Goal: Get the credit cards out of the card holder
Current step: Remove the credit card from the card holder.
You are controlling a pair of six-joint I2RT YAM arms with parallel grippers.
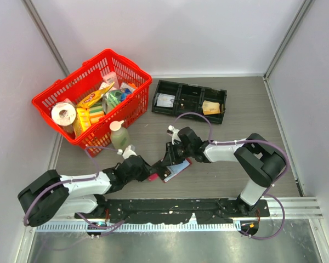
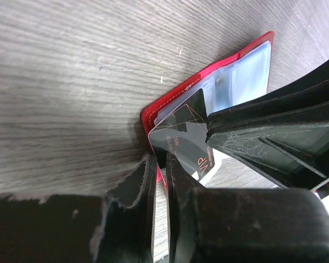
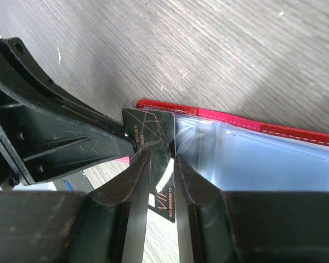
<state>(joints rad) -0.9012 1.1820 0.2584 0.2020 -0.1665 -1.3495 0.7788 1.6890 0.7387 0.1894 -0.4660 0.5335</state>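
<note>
Two sets of jaws meet toward the near edge of the wood-grain tabletop (image 1: 252, 118): left jaws nip the red leather-like card holder (image 2: 236, 74) by its rim, right jaws stand part open at a thin glossy dark card (image 3: 151, 129) jutting from clear sleeves (image 3: 252, 159)

card holder (image 3: 263, 156): dark red folding wallet, lying open, shiny pale blue clear sleeves facing up.
credit card (image 3: 151, 127): thin, dark, fine orange lines, "VIP" printed; one end over the sleeves, the other sticking out past the holder's red edge.
place: both well apart from the black tray (image 1: 189, 101), on its arm-base side.
</note>
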